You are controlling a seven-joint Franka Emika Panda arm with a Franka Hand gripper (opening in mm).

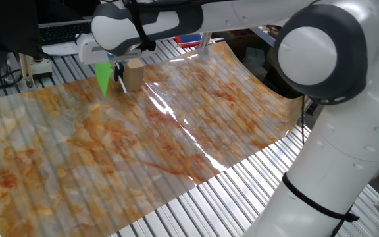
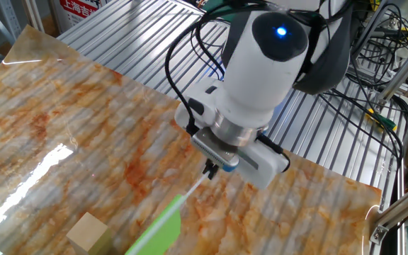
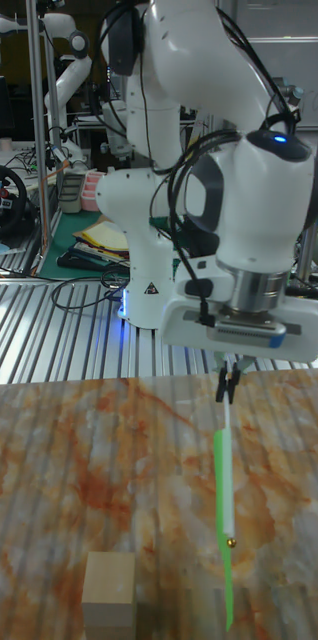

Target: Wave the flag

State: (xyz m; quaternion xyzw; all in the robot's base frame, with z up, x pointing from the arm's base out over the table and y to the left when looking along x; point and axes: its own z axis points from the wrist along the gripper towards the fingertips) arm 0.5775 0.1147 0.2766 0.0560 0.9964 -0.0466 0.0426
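Observation:
The flag (image 1: 102, 78) is a small bright green rectangle on a thin white stick. My gripper (image 1: 117, 68) is shut on the top of that stick and holds the flag hanging down over the marbled orange sheet (image 1: 176, 138). In the other fixed view the gripper (image 2: 210, 170) pinches the stick and the flag (image 2: 159, 228) slants down toward the bottom edge. Seen in the tall fixed view, the flag (image 3: 222, 480) is a narrow green strip, edge-on, below the gripper (image 3: 226, 386).
A tan wooden block (image 1: 134, 74) sits on the sheet just right of the flag; it also shows as the block (image 2: 87, 232) and the block (image 3: 110, 590). Slatted metal table (image 1: 242, 191) surrounds the sheet. Cables (image 2: 360, 64) and a keyboard (image 1: 64, 31) lie beyond it.

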